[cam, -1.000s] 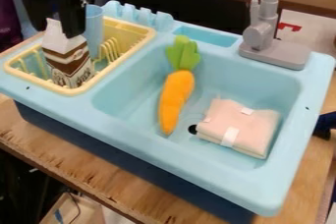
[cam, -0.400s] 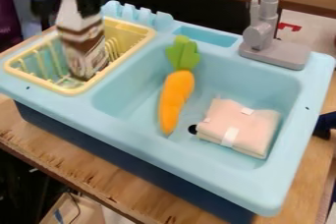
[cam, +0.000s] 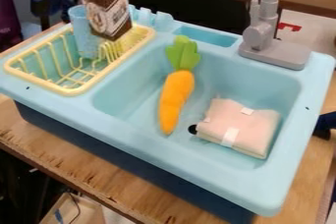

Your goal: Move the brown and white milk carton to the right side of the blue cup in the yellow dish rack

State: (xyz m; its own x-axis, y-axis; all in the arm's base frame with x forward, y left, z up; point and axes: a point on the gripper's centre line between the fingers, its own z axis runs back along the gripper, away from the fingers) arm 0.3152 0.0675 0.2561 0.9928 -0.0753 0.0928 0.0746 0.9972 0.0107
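Note:
A brown-and-white carton hangs above the back right part of the yellow dish rack, tilted a little, its upper end cut off by the view's top edge. Behind and left of its lower half, a light blue cup stands in the rack. An orange toy carrot with green leaves lies lengthwise in the light blue sink's basin. To its right, near the drain, rests a folded pink cloth with white patches.
A grey faucet rises from the back right of the sink. The sink stands on a wooden table. Behind the rack is a dark blue object. A cardboard box sits below the table's front edge.
The carton has been lifted up and rightward out of the rack. The gripper has moved up past the top edge, uncovering the cup. Carrot and cloth have stayed put.

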